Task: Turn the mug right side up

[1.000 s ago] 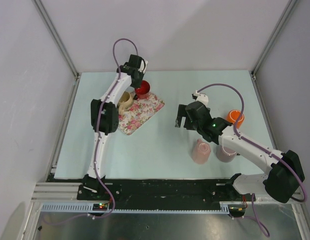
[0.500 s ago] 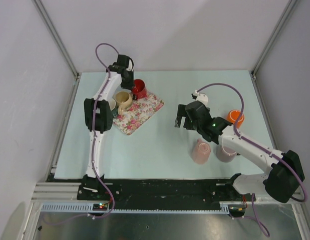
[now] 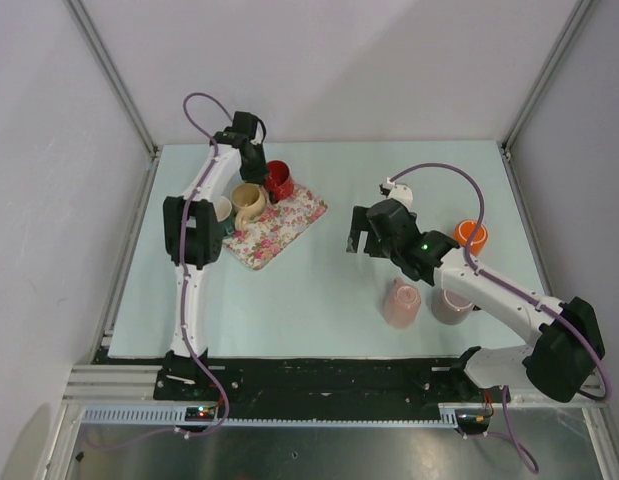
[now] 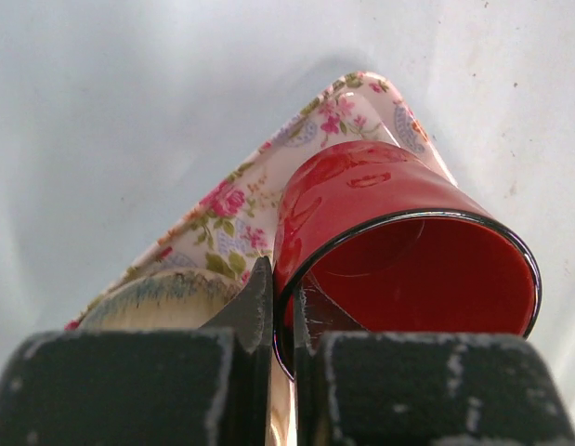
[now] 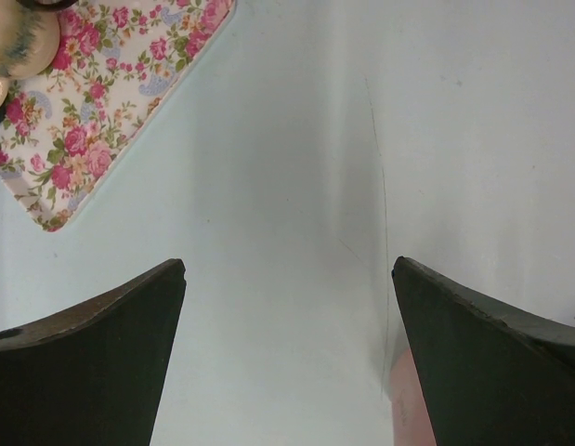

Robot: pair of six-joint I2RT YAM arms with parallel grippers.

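A red mug lies tilted on the far corner of the floral tray. In the left wrist view the red mug has its open mouth toward the camera. My left gripper is shut on the mug's rim, one finger inside and one outside. My right gripper is open and empty above bare table, right of the tray.
A beige mug sits on the tray beside the red one, and another cup is half hidden behind the left arm. A pink cup, a mauve cup and an orange cup stand by the right arm.
My left gripper has turned while holding the red mug. The right arm has barely moved.
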